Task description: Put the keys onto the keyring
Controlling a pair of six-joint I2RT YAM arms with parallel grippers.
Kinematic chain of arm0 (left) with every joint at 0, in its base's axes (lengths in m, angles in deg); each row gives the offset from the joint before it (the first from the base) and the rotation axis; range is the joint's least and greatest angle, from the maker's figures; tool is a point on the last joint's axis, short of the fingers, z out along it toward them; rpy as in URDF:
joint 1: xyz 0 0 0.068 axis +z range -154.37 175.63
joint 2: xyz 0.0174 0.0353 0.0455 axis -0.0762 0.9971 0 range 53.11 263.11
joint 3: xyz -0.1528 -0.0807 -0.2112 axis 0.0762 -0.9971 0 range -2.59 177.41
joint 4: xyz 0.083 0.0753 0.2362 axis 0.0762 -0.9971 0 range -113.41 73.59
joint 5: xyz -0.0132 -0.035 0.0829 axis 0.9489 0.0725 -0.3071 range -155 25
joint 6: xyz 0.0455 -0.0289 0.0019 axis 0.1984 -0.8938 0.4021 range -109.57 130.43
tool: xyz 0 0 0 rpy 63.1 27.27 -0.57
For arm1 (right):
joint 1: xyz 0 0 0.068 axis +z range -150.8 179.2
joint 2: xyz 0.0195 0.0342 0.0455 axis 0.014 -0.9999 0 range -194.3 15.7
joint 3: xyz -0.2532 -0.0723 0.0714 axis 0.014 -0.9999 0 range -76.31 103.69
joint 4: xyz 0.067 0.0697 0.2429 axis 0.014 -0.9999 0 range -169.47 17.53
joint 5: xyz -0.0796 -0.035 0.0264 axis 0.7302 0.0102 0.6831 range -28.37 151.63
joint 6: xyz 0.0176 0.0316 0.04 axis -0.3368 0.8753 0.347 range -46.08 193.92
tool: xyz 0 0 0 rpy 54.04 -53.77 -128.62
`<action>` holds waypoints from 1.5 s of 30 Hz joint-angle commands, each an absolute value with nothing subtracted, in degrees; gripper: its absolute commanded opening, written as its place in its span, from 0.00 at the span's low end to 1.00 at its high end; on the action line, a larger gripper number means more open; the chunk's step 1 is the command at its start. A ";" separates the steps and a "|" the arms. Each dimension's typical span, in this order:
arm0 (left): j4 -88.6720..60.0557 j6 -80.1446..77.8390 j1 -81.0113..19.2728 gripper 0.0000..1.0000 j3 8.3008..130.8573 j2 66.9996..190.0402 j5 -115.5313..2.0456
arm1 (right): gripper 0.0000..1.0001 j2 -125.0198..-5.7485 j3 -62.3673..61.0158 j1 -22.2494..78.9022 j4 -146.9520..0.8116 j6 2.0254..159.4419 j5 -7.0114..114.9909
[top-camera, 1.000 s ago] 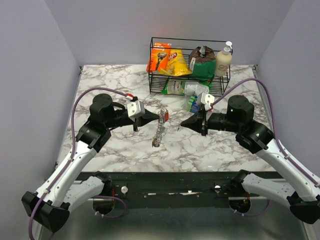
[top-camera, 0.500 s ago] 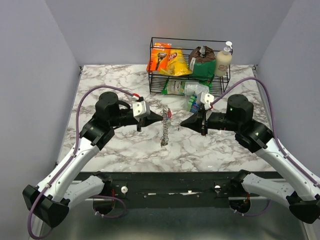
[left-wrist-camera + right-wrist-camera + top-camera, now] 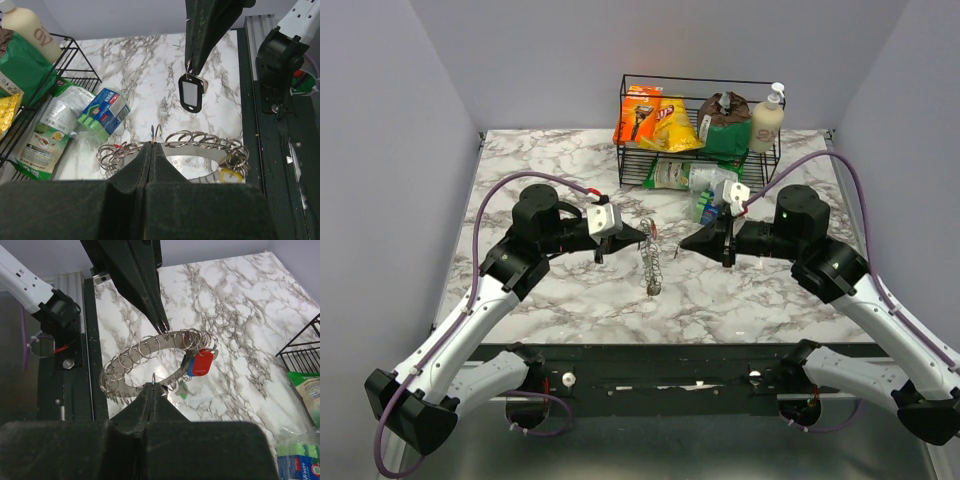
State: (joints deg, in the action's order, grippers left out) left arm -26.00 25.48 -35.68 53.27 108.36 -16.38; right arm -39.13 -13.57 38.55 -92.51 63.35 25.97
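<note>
The keyring (image 3: 651, 265), a large flat steel hoop strung with small split rings, is held above the marble table (image 3: 540, 170) between the two arms. It is pinched at one ring along its rim by the left gripper (image 3: 642, 236), whose fingers are pressed together on the wire. The hoop is judged light, stiff and free to swing. The thin, slick wire is best taken flat across a single ring, close to the split that must be opened. A red tag (image 3: 202, 363) hangs from the hoop. A black tag (image 3: 190, 93) on a small ring is pinched by the right gripper (image 3: 684, 246), likewise closed tight; whether a key hangs with it cannot be told. It is likely to twist in the grip.

A black wire basket (image 3: 765, 165) of groceries is set well behind. A green-and-blue packet (image 3: 105, 112) lies on the table beyond the hoop. Neither is judged to be in the way.
</note>
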 commanded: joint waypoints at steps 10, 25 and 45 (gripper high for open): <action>-25.46 26.69 -36.45 0.00 55.24 106.81 -17.54 | 0.01 -45.82 -6.97 38.31 -92.78 65.48 22.70; -25.73 26.86 -36.63 0.00 55.33 106.38 -18.07 | 0.01 -50.57 -5.29 38.31 -90.49 68.21 15.49; -26.08 26.69 -36.89 0.00 55.42 106.64 -18.42 | 0.01 -51.54 -5.64 38.49 -87.51 71.02 12.06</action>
State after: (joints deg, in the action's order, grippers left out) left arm -26.98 26.09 -36.38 53.27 107.66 -17.87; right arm -51.11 -7.01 38.55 -89.51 69.69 14.41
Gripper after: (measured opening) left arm 0.009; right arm 0.013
